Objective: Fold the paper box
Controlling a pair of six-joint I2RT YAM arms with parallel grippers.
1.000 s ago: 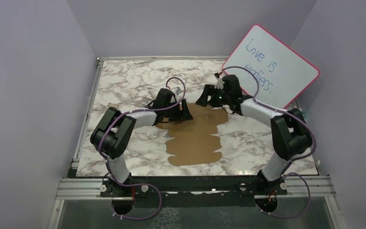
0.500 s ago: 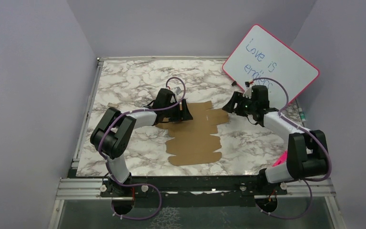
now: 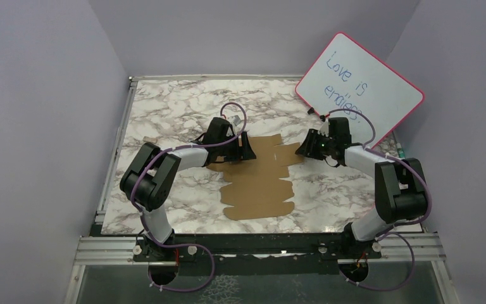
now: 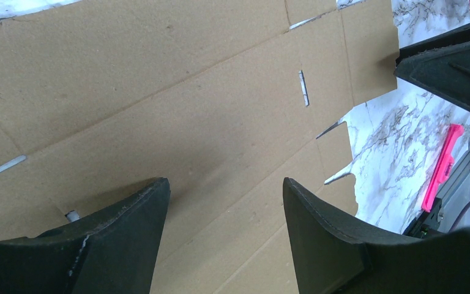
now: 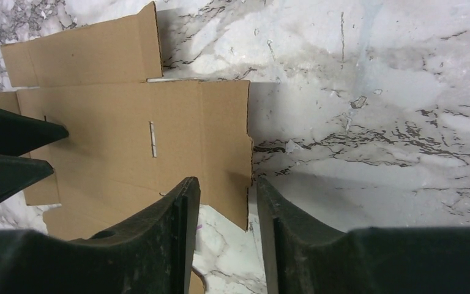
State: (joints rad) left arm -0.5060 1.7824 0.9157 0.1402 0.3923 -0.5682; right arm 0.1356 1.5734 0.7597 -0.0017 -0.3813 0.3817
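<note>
While both arms reached over it, the bench (image 3: 164, 107) showed a glossy white marble pattern with grey-brown veins, rectangular in outline and closed in by plain lavender walls (image 3: 38, 126). An aluminium rail (image 3: 259, 250) ran along its lower edge in the overhead view. A whiteboard (image 3: 367, 76) with a pink rim and blue handwriting leaned at the upper right.

The paper box (image 3: 259, 180) lay flat at centre frame as an unfolded die-cut sheet. It was matte brown cardboard with scored creases, notched flaps along its right edge and a short slit (image 5: 153, 139).

Left end effector (image 3: 243, 152) sat at the sheet's upper left with its black, wedge-shaped fingers spread wide over bare cardboard, nothing between them.

Right end effector (image 3: 304, 151) sat at the sheet's upper right corner. Its fingers stood partly apart, straddling the flap's edge and pinching nothing.

A pink plastic piece (image 4: 443, 165) showed at the right of the left wrist view.
</note>
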